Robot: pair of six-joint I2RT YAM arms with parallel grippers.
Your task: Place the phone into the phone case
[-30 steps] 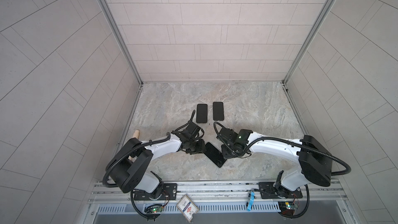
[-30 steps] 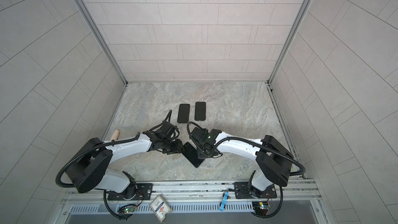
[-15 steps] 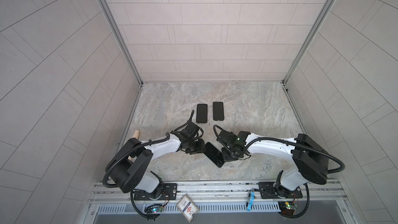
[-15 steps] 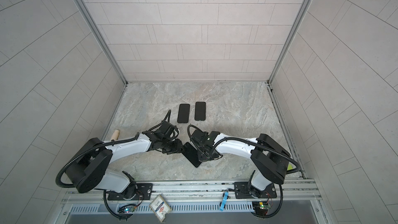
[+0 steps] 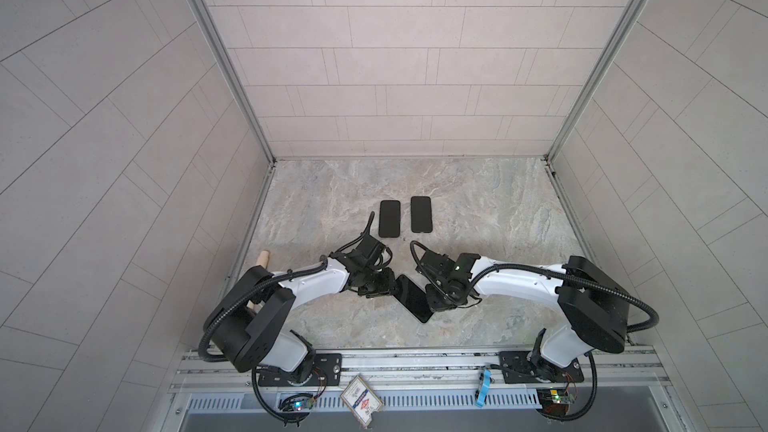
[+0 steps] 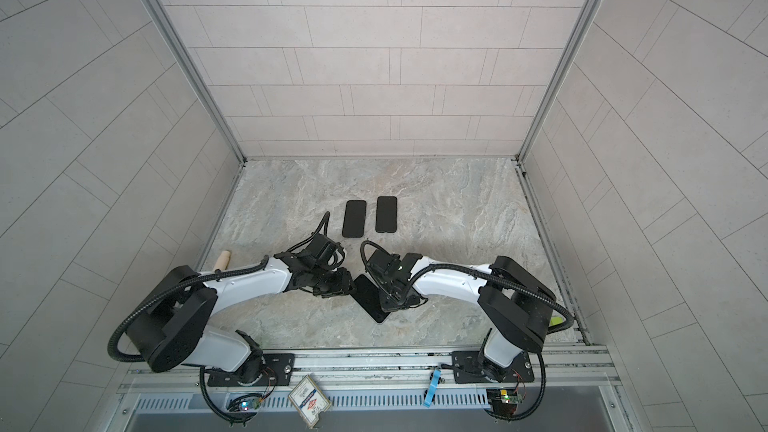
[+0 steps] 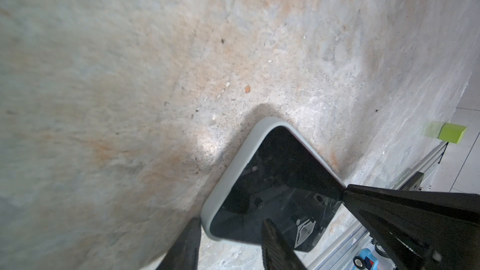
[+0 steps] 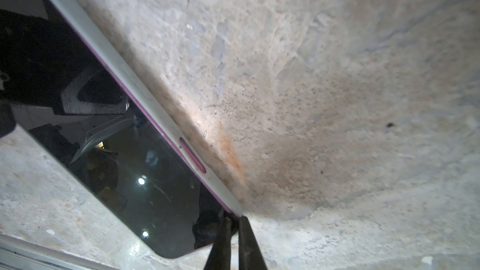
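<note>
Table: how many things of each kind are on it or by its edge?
black phone-shaped slabs: 2
phone: 1
grey case: 1
wooden stick: 1
green block: 1
Total: 6

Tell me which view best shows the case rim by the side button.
Right wrist view: the grey case rim runs close past the button. Left wrist shows more than one corner; in both top views the phone is a dark slab.
</note>
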